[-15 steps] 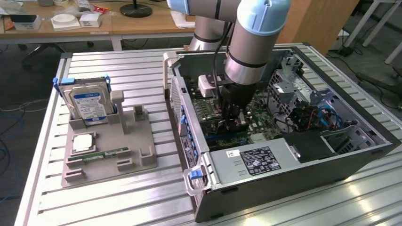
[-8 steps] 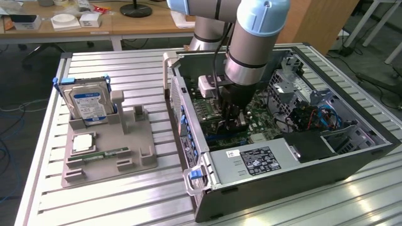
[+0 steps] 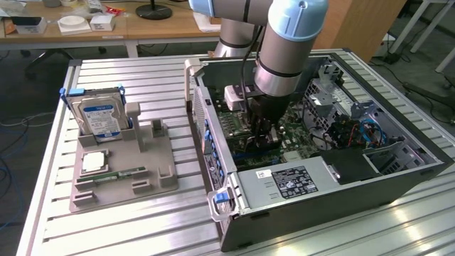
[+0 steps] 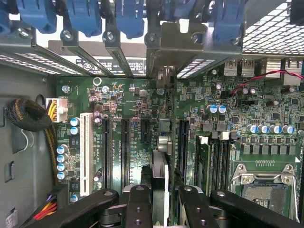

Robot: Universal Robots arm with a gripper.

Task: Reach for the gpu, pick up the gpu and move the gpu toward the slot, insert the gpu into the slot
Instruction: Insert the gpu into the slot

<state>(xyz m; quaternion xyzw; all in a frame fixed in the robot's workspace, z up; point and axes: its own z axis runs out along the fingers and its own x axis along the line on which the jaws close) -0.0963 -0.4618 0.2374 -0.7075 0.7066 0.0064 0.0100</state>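
Nearest, black gripper [image 4: 159, 199] fingers [image 4: 137, 209] clamped on the gpu [image 4: 160, 185], held edge-on over the green motherboard [image 4: 213, 128]. Just beyond, its pale metal end [image 4: 164, 142] among the dark expansion slots [image 4: 125, 147], next to a white slot [image 4: 86, 154]; whether seated, impossible to tell. Farther off, blue latches [image 4: 128, 16] along the case's rear wall. From outside, arm [image 3: 284, 53] reaching down into the open computer case [image 3: 398, 176]; toward the exterior view's left, hard drive [image 3: 103, 117] upright in a grey holder [image 3: 156, 176].
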